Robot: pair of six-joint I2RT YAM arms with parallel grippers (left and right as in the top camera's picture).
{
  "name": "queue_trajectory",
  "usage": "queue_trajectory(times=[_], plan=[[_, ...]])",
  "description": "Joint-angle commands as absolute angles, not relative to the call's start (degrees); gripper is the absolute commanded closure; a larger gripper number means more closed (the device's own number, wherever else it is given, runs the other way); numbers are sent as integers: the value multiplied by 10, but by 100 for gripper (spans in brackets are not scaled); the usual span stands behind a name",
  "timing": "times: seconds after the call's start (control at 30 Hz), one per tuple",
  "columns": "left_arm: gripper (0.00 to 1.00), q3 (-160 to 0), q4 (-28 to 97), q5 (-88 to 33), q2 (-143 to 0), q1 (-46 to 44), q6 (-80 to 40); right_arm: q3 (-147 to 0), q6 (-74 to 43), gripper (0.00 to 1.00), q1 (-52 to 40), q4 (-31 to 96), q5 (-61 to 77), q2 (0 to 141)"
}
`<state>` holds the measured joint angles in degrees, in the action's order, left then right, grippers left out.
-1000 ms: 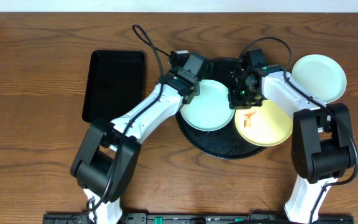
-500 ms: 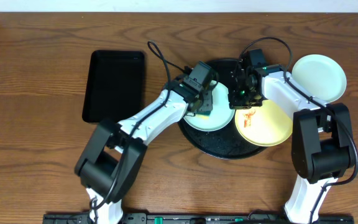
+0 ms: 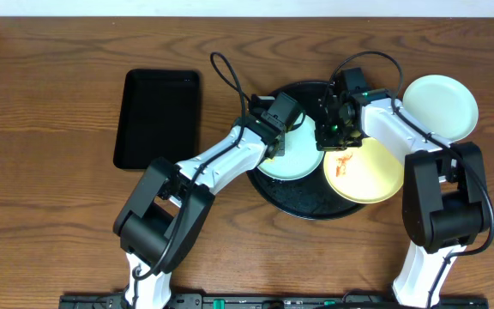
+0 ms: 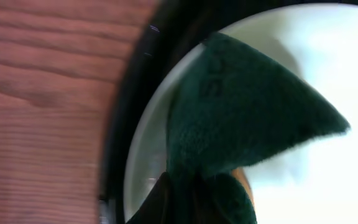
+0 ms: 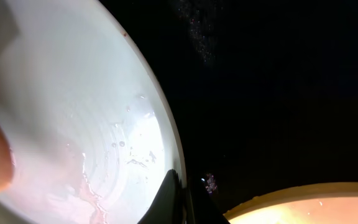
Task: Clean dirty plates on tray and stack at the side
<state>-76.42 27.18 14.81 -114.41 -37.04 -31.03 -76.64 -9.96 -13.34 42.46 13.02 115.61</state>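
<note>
Green sponge (image 4: pixel 241 118), gripped by left tool (image 4: pixel 188 199), rests on mint plate (image 3: pixel 295 166); right tool (image 5: pixel 182 196) clenched at rim

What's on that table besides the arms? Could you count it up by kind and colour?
Black trays: 2 (round tray, rectangular tray)
Pale mint plates: 2 (mint plate on the round tray, mint plate on the table)
Yellow plate: 1
Green sponge: 1
Total: 6
</note>
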Motion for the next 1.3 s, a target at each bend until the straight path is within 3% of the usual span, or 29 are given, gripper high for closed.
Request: queue_trajectory(times=[0.0,0.33,0.57,0.77,0.97,1.27], plan=[[93,-757,280,286,-1122,-353,-301,-752,-85,99,-125,433,84,1154],[93,-757,289,277,-960,-330,-332,-760,-84,99,-125,429,95,1124],[93,-757,353,198,-872,-240,-333,-761,-37,99,-133,410,76,1024],[93,-756,429,70,-865,-116,-332,-761,26,99,-173,379,-78,912],[93,-756,480,49,-868,-34,-328,-761,106,99,-235,354,-267,855],[92,-755,501,15,-868,-9,-302,-761,281,99,-352,298,-509,848]])
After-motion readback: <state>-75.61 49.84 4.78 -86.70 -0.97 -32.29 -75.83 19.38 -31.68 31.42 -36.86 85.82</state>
